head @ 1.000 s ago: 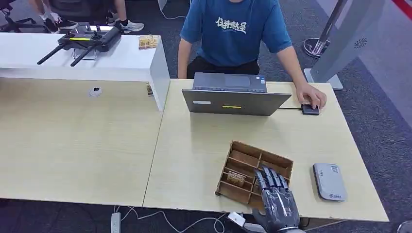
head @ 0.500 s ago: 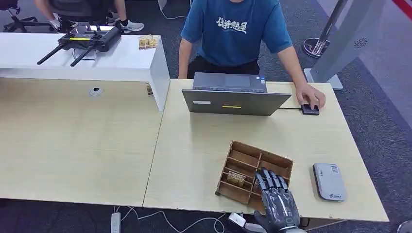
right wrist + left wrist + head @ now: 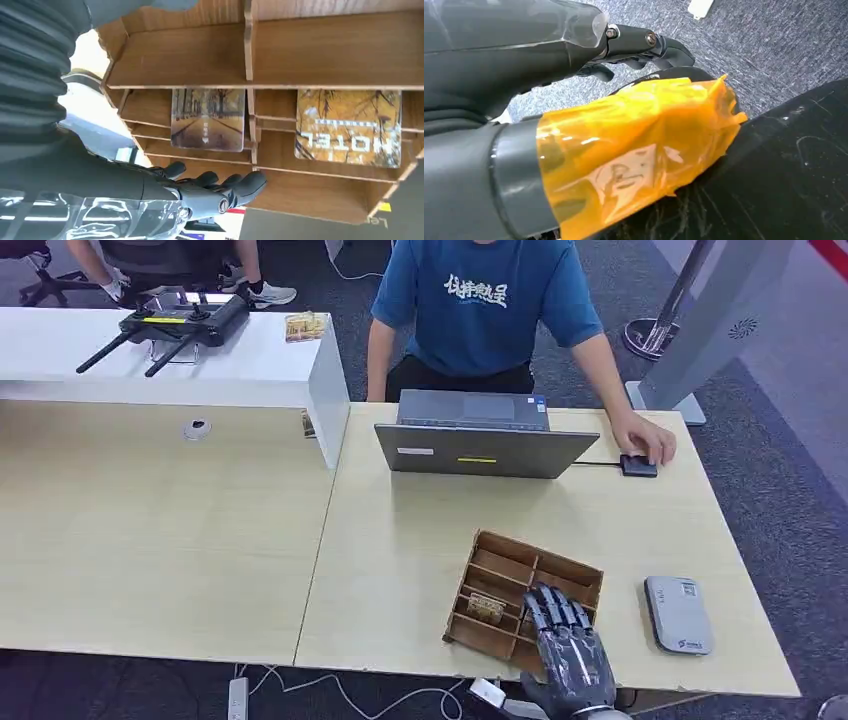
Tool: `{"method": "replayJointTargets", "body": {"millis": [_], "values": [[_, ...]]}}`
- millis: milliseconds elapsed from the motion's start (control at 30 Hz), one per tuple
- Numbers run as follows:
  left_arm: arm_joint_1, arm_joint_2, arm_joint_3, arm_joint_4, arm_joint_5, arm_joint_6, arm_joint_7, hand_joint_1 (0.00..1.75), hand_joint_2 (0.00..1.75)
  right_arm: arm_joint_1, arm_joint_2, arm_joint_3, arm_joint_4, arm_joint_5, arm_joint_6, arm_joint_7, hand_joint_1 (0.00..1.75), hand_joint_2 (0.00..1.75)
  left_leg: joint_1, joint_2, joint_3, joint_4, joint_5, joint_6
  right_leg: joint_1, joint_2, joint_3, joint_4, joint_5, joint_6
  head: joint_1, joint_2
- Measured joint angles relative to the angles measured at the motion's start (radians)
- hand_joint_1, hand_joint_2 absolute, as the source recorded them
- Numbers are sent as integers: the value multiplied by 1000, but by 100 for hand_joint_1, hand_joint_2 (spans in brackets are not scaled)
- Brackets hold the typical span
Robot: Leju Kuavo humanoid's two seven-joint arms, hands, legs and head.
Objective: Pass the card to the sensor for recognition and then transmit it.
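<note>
Inside the wooden organizer (image 3: 560,575), two cards (image 3: 208,119) in adjacent slots, right robot hand (image 3: 572,650) empty, fingers extended.

Two cards (image 3: 208,119) stand in the wooden rack (image 3: 320,50) — robot hand (image 3: 215,192) near.

The right hand (image 3: 570,655) is hovering over the near right corner of the divided rack (image 3: 522,592), which is sitting on the table (image 3: 400,540). Left of the hand, a card (image 3: 486,606) is standing in one slot; in the wrist view a second card (image 3: 348,127) is sitting in the neighbouring slot, possibly under the fingers. Right of the hand, the sensor (image 3: 678,614) is lying flat, apart from the rack. Well beyond the hand a laptop (image 3: 484,435) is standing, with a person (image 3: 480,310) sitting behind it.
</note>
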Motion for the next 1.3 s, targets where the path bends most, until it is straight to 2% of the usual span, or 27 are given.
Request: {"method": "replayJointTargets", "body": {"millis": [67,100,167,200,267,333,400,467,500,533,567,1300], "values": [[0,0,0,0,0,2,0,0,0,0,5,0,0,0,-4,0,14,175,0,0,0,0,0,0,0,0,0,0,0,0,0,0],[0,0,0,0,0,3,0,0,0,0,6,0,0,0,-5,0,30,175,0,0,0,0,0,0,0,0,0,0,0,0,0,0],[0,0,0,0,0,3,0,0,0,0,7,0,0,0,-5,0,106,175,0,0,0,0,0,0,0,0,0,0,0,0,0,0],[0,0,0,0,0,5,0,0,0,0,8,0,0,0,-7,0,127,175,0,0,0,0,0,0,0,0,0,0,0,0,0,0],[0,0,0,0,0,7,0,0,0,0,12,-1,0,2,-18,-4,127,175,0,0,0,0,0,0,0,0,0,0,0,0,0,0],[0,0,0,0,0,12,0,0,0,0,16,-1,0,2,-26,-6,148,175,0,0,0,0,0,0,0,0,0,0,0,0,0,0],[0,0,0,0,0,14,0,0,0,-2,19,-3,-1,3,-33,-6,150,175,0,0,0,0,0,0,0,0,0,0,0,0,0,0],[0,0,0,0,-1,16,0,0,0,-4,22,-5,-1,3,-39,-7,133,175,0,0,0,0,0,0,0,0,0,0,0,0,0,0],[0,0,0,0,-2,17,0,0,0,-5,23,-6,-2,3,-42,-7,52,175,0,0,0,0,0,0,0,0,0,0,0,0,0,0],[0,0,0,0,-2,18,0,0,0,-5,24,-6,-3,3,-43,-7,5,175,0,0,0,0,0,0,0,0,0,0,0,0,0,0],[0,0,0,0,-3,20,-1,0,0,-4,24,-6,-3,3,-44,-8,0,175,0,0,0,0,0,0,0,0,0,0,0,0,0,0],[3,1,-7,0,-13,49,-11,0,0,8,28,-6,-2,0,-53,-27,0,175,0,0,0,0,0,0,0,0,0,0,0,0,0,0]]}}
